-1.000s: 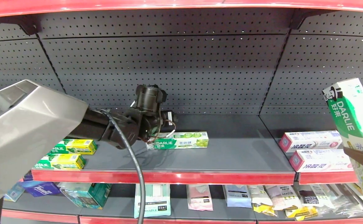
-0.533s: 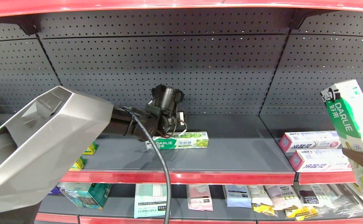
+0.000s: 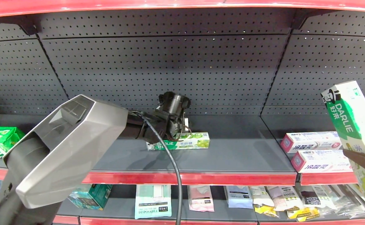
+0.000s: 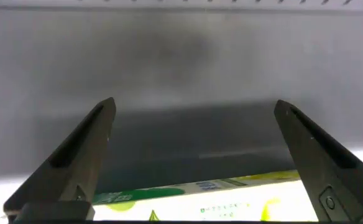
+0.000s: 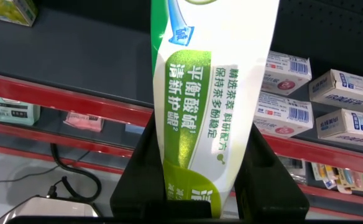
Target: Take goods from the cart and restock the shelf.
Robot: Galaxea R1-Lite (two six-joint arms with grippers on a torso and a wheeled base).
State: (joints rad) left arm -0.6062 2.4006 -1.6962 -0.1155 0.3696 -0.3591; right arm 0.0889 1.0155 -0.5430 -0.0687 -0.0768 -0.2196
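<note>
Dark grey pegboard back panel (image 3: pixel 170 62) behind red-edged shelving (image 3: pixel 188 178).

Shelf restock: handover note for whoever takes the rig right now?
Left gripper: jaws open, just above the green box lying on the shelf, not gripping it.
Right gripper: shut on a second green box, held up before the right bay.
Done: one green box shelved.
Left: pull the left arm back, shelve the held box, fetch more from the cart.

Left hand (image 4: pixel 195 106) spread wide — a green toothpaste box (image 4: pixel 219 190) shows between its fingers (image 4: pixel 88 149), on the shelf (image 4: pixel 194 137).
</note>
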